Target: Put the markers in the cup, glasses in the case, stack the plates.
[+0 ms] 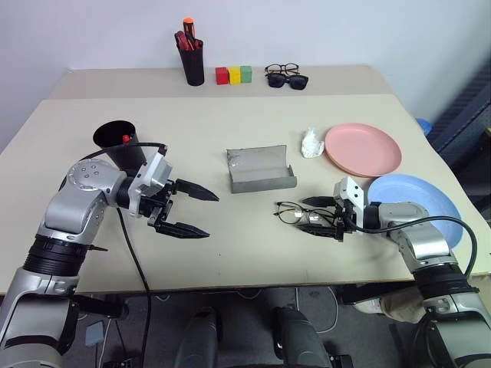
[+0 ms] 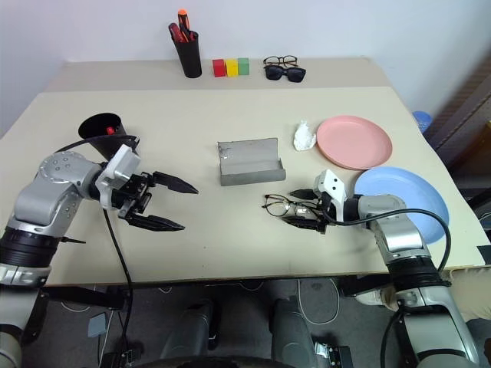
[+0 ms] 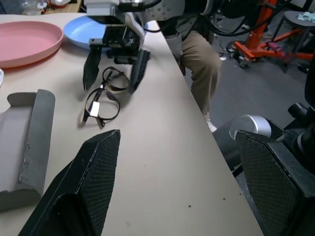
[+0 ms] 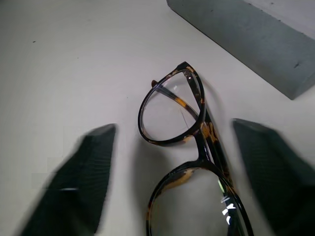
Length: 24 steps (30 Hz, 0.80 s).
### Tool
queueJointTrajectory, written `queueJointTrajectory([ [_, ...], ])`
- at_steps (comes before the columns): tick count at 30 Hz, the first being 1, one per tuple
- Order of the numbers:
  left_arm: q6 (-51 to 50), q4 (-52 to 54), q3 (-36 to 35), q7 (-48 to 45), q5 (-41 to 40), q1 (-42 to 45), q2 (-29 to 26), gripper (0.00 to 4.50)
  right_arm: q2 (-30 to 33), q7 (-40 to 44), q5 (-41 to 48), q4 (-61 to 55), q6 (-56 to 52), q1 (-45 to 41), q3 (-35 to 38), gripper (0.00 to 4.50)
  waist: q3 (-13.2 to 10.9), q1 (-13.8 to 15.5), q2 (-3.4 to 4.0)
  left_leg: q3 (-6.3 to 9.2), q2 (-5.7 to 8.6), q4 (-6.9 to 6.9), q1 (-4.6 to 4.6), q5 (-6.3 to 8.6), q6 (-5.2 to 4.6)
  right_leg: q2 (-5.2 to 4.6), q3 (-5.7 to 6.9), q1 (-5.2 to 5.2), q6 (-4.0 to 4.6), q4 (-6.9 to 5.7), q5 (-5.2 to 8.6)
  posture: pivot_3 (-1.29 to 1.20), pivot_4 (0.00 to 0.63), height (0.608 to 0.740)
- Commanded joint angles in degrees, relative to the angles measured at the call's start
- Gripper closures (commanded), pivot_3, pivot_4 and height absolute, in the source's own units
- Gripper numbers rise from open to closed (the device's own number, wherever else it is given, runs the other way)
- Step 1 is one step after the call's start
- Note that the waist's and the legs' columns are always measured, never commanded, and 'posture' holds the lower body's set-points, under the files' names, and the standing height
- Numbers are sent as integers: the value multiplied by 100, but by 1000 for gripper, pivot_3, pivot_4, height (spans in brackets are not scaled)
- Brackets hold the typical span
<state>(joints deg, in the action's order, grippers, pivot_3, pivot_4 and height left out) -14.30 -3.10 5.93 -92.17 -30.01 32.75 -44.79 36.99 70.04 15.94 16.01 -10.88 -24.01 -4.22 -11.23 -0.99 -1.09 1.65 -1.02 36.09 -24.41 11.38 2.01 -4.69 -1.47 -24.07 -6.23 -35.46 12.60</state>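
Observation:
The glasses [image 1: 295, 213], thin and dark-framed with clear lenses, lie folded on the table in front of the grey case [image 1: 261, 170], which lies open. My right gripper [image 1: 304, 215] is open, its fingers either side of the near lens [image 4: 167, 110] without touching it. My left gripper [image 1: 212, 216] hovers open and empty over the table's left half. Just behind its wrist stands the black cup [image 1: 115, 138] with a red marker [image 1: 126, 139] showing inside. The pink plate [image 1: 362, 149] and blue plate [image 1: 418, 199] lie side by side at the right.
A crumpled white paper [image 1: 311, 143] lies beside the pink plate. At the back stand a black pen holder [image 1: 192, 65] with pens, coloured blocks [image 1: 234, 74], and sunglasses [image 1: 287, 80]. A person's leg in tan trousers [image 3: 197, 59] is beyond the table's right edge.

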Motion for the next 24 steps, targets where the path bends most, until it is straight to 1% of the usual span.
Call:
queueJointTrajectory([
  [1, 108, 119, -57, -33, -69, -16, -54, 643, -54, -15, -10, -41, 62, -134, 11, 2878, 0, -1, 0, 0, 0, 0, 0, 0, 0, 0, 0, 0, 0, 0, 0, 0, 150, 740],
  [2, 109, 119, -62, -33, -64, -21, -52, 643, -60, -16, -18, -31, 67, -137, 11, 3513, 0, -1, 0, 0, 0, 0, 0, 0, 0, 0, 0, 0, 0, 0, 0, 0, 150, 740],
  [4, 113, 102, -91, -33, -40, -27, -34, 643, -64, -27, -40, 19, 86, -158, 20, 4478, 3, -23, -3, -1, 0, 0, 2, 0, 0, 0, 0, 0, 0, 0, 0, 0, 150, 740],
  [8, 135, 51, -158, -10, -4, -33, 12, 643, 7, -24, -48, 41, 104, -159, 56, 4478, 5, -10, -6, 0, -1, 3, 8, 0, 0, 1, 0, 6, 2, -2, -1, 0, 150, 740],
  [13, 213, -43, -218, 69, 23, -77, 68, 643, 197, -22, 105, -306, -85, -25, 216, 4478, 5, 6, -6, 0, -1, 4, 6, 0, 0, 0, 0, 7, 2, 0, -1, 0, 150, 740],
  [17, 199, -34, -253, 128, -12, -163, 65, 643, 265, 30, 575, -891, -457, -78, 482, 4478, 4, 15, -5, 0, -1, 4, 3, 0, 0, -1, 0, 5, 2, 1, -1, 0, 150, 740],
  [20, 136, 39, -331, 183, -52, -302, 13, 643, 167, 68, 848, -1096, -619, -580, 541, 4478, 3, -29, -2, 0, -1, 3, 4, 0, 0, -1, 0, 3, 2, -1, -1, 0, 150, 740],
  [24, 34, 278, -449, 270, -115, -578, -70, 643, -195, 67, 492, -385, 17, -1529, 249, 4478, 2, -125, -1, -2, -5, -4, 4, 0, 0, 2, 0, -10, 5, -8, -3, 0, 150, 740],
])
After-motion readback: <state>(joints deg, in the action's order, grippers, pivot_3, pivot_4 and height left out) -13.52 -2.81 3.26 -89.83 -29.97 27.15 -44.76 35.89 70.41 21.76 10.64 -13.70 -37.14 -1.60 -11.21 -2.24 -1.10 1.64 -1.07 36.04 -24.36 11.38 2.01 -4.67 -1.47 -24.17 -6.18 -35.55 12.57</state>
